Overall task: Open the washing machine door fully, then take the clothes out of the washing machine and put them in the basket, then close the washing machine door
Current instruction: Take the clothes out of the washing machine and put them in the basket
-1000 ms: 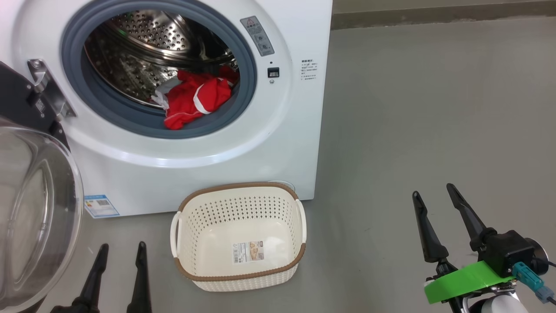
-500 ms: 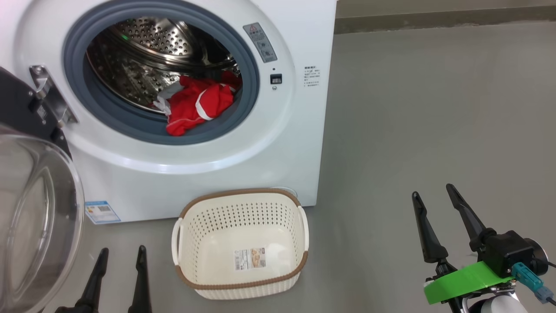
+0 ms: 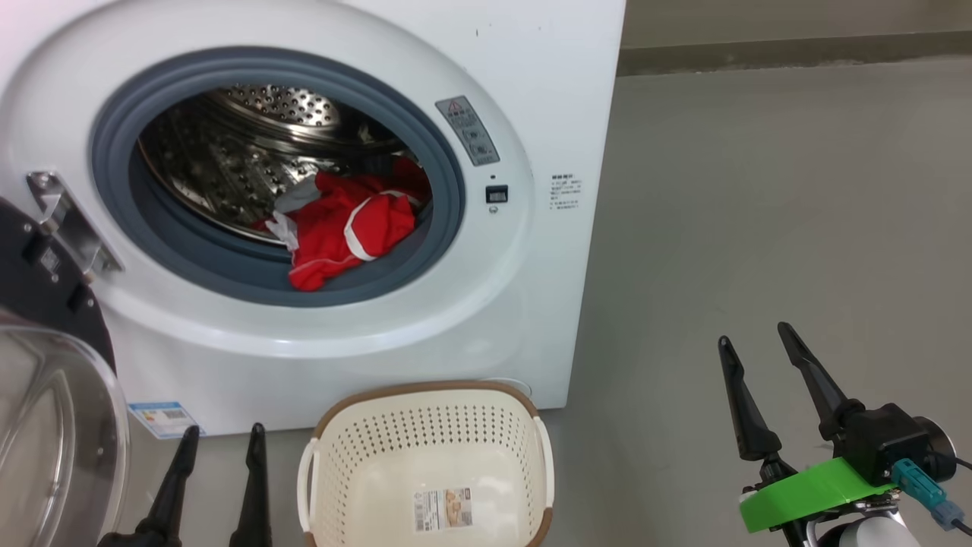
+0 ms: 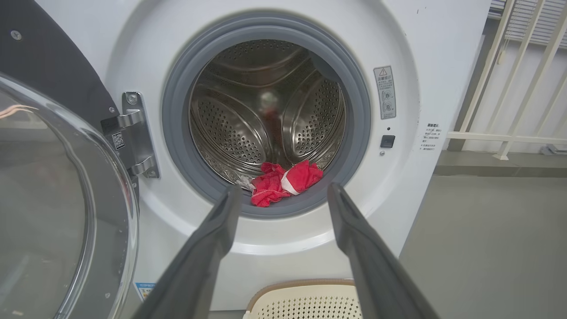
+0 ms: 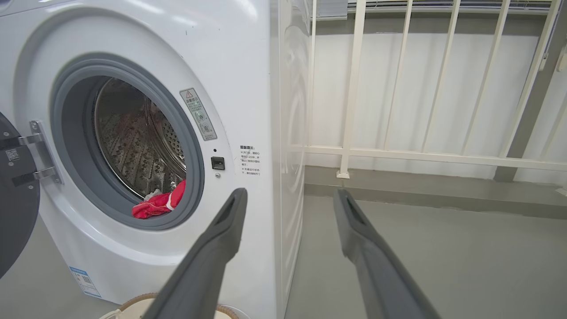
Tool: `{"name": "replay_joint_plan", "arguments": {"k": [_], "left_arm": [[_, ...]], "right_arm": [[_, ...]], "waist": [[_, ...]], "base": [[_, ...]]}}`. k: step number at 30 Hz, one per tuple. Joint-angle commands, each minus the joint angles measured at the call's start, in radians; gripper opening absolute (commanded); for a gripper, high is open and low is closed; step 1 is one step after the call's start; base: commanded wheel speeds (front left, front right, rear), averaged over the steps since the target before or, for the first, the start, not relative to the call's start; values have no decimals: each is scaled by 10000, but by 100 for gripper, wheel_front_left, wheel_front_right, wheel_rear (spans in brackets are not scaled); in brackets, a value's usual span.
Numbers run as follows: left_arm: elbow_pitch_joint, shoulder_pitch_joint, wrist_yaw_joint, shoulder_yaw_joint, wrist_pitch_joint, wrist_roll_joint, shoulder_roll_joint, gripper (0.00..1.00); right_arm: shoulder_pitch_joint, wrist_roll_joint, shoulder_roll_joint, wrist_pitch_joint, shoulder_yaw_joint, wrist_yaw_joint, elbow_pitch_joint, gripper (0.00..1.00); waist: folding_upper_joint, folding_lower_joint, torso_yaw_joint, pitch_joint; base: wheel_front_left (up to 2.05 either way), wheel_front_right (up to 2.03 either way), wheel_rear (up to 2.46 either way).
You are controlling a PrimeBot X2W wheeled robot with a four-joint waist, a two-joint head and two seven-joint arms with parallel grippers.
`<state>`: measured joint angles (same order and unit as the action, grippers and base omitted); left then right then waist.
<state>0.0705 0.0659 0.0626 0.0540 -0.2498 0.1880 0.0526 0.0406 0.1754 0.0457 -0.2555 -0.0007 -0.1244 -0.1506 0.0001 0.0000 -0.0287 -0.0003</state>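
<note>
From the head view, the washing machine (image 3: 531,61) takes up the upper left of the frame. The washing machine door (image 3: 45,425) hangs open at the left edge, with its glass bowl at the lower left. The clothes (image 3: 349,228) lie in a red heap with white stripes at the lower right of the drum mouth, resting on the grey rubber ring (image 3: 448,190). The basket (image 3: 425,389) stands on the floor (image 3: 759,190) at bottom centre, just in front of the machine, with a sticker on its inner base. The left gripper (image 3: 223,431) rises at the lower left between door and basket, fingers parted and holding nothing. The right gripper (image 3: 753,336) is at the lower right over bare floor, well apart from the machine. Its fingers are spread wide with nothing between them, and a green band (image 3: 812,494) sits at its base.

The left wrist view looks straight into the drum (image 4: 248,110). It adds the perforated back wall and raised ribs, and the steel hinge (image 4: 133,133) at middle left. The clothes sit at the drum's lower front edge, framed between the two spread fingertips but well beyond them. The basket rim shows at the bottom edge.

The right wrist view takes the machine at an angle from the left of the frame. It adds the machine's white side panel and a cream railing (image 5: 421,155) against the wall at upper right. The clothes show as a small red patch low in the opening, and the open fingers point at the machine's corner and the floor.
</note>
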Motion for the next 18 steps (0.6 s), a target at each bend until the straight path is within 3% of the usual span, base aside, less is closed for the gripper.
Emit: {"name": "replay_joint_plan", "arguments": {"k": [1, 18], "left_arm": [[-279, -210, 52, 302, -120, 40, 153, 100], [-153, -423, 5, 416, -120, 112, 129, 100]], "right_arm": [[142, -64, 45, -63, 238, -63, 213, 100], [219, -123, 45, -63, 304, -63, 149, 100]], "waist": [[-1, 0, 1, -2], [-1, 0, 75, 139]], "base": [[85, -85, 0], [13, -13, 0]]}}
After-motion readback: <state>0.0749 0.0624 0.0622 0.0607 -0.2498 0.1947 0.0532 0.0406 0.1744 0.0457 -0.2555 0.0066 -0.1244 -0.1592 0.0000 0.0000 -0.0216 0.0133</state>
